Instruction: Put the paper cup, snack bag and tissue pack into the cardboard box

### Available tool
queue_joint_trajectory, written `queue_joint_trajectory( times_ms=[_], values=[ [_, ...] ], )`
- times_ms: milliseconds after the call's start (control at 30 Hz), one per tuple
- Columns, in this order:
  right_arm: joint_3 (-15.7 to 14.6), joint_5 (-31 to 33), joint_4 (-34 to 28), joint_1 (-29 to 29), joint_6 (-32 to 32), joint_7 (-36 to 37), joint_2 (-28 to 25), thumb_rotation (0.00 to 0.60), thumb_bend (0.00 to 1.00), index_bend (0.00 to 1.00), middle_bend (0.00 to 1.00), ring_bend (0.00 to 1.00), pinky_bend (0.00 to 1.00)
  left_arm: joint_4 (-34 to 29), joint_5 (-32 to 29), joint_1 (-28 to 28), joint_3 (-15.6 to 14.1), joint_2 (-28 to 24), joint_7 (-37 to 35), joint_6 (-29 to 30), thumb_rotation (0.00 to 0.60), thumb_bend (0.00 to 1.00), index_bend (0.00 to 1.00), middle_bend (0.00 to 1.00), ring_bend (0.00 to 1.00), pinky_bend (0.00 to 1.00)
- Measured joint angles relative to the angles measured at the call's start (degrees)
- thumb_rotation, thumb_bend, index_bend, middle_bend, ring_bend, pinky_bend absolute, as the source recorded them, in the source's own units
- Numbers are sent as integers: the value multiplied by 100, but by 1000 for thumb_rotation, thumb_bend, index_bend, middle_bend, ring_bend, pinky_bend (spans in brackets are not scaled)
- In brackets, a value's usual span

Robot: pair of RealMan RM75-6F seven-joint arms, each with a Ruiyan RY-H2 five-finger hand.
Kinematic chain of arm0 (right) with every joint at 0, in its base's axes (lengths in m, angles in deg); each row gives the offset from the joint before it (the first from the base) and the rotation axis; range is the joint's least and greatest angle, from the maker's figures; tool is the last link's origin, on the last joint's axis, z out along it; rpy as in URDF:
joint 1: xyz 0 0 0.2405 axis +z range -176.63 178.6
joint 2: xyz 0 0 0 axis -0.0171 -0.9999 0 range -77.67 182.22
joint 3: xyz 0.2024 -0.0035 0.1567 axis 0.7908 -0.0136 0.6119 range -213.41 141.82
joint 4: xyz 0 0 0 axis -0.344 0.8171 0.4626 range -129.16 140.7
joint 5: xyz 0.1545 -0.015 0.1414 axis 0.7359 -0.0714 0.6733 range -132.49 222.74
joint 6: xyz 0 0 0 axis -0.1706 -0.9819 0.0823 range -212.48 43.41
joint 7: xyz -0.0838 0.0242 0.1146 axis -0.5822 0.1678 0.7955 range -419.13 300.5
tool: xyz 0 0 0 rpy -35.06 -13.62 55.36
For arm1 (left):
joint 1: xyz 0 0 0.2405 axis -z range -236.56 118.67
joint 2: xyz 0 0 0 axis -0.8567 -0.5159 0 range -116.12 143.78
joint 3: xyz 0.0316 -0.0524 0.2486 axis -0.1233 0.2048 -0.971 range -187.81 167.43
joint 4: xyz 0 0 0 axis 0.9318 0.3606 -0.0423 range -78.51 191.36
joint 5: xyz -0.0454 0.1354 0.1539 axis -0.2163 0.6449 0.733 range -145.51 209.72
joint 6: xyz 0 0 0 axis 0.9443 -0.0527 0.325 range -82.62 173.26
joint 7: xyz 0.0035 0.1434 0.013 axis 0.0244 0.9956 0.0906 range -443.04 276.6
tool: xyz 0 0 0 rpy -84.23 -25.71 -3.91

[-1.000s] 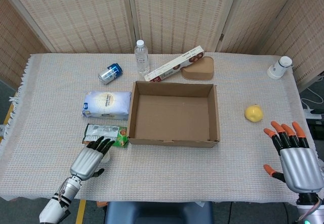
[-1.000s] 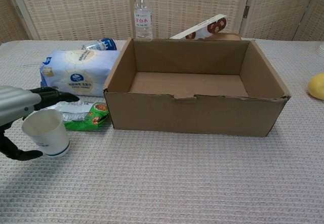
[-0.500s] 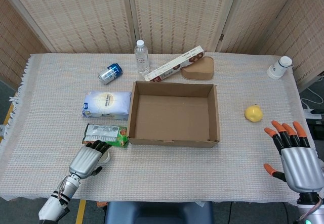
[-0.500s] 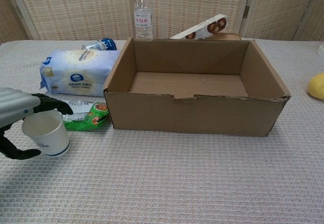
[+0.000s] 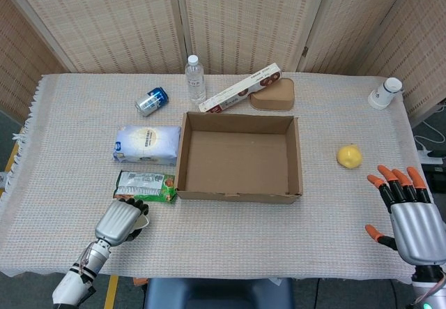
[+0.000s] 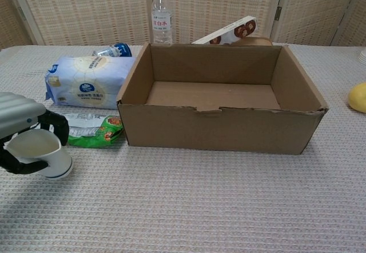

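Note:
My left hand (image 6: 20, 128) grips the white paper cup (image 6: 41, 154) at the table's near left, fingers curled around its squeezed rim. From above, the left hand (image 5: 120, 221) covers most of the cup (image 5: 143, 220). The green snack bag (image 5: 145, 186) lies flat just beyond it, against the left wall of the open cardboard box (image 5: 238, 158). Behind the bag lies the pale blue tissue pack (image 5: 147, 144). The box (image 6: 222, 97) is empty. My right hand (image 5: 412, 220) hovers open at the near right corner, fingers spread.
A yellow fruit (image 5: 348, 156) sits right of the box. Behind the box stand a water bottle (image 5: 195, 79), a long snack carton (image 5: 240, 87) and a brown lidded case (image 5: 273, 95). A can (image 5: 151, 101) lies at back left, a white cup-like object (image 5: 385, 93) at far right.
My left hand's fingers have closed around the paper cup, deforming its rim and tilting it slightly. The right hand has stayed nearly in place.

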Motion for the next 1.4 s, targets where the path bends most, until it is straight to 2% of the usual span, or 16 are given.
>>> queue_joint_trajectory(
  times_ms=[133, 333, 500, 567, 667, 800, 933, 1100, 1267, 1300, 1333, 1367, 1400],
  values=[
    [8, 13, -7, 3, -4, 20, -13, 600, 0, 203, 104, 0, 0, -378, 1, 50, 31, -388, 59, 25, 600, 358, 516, 505, 381, 530],
    [2, -20, -16, -10, -21, 65, -50, 600, 0, 203, 104, 0, 0, -1185, -67, 239, 268, -1429, 285, 60, 600, 356, 507, 496, 381, 528],
    [-16, -30, -28, 11, 44, 91, -103, 600, 0, 203, 104, 0, 0, -1883, -357, 762, 866, -2503, 517, -73, 600, 354, 507, 496, 380, 528],
    [-23, -37, -37, 12, 50, 72, -95, 600, 0, 203, 104, 0, 0, -2104, -637, 1116, 1144, -2734, 612, -211, 600, 353, 507, 497, 380, 529],
    [-43, -43, -52, 11, 73, 37, -91, 600, 0, 203, 104, 0, 0, -2285, -1028, 1690, 1448, -2786, 790, -433, 600, 353, 507, 496, 380, 530],
    [-41, -35, -62, 5, 59, 60, -102, 600, 0, 203, 104, 0, 0, -2303, -1473, 2412, 1647, -2425, 1082, -630, 600, 354, 509, 496, 380, 535],
    [-35, -47, -64, -21, 2, 123, -138, 600, 0, 203, 104, 0, 0, -2065, -1849, 2989, 1695, -1666, 1353, -685, 600, 353, 507, 496, 380, 535],
    [-40, -74, -61, -48, -32, 202, -191, 600, 0, 203, 104, 0, 0, -1274, -2135, 3690, 1692, -510, 1617, -647, 600, 351, 503, 496, 381, 530],
    [-6, -9, -48, -58, -81, 270, -224, 600, 0, 203, 104, 0, 0, -293, -2195, 4138, 1648, 298, 1616, -593, 600, 343, 493, 486, 362, 511],
    [5, 16, -45, -58, -89, 284, -232, 600, 0, 203, 104, 0, 0, -134, -2205, 4200, 1637, 400, 1601, -596, 600, 339, 475, 451, 319, 485],
    [16, 42, -43, -57, -96, 300, -241, 600, 0, 203, 104, 0, 0, 16, -2220, 4261, 1624, 490, 1586, -603, 600, 336, 429, 372, 233, 427],
    [32, 73, -42, -55, -105, 324, -255, 600, 0, 203, 104, 0, 0, 198, -2266, 4340, 1603, 593, 1572, -622, 600, 329, 334, 241, 130, 337],
    [44, 92, -39, -53, -111, 343, -265, 600, 0, 203, 104, 0, 0, 306, -2329, 4390, 1586, 647, 1574, -642, 600, 319, 245, 153, 70, 270]
  ],
)
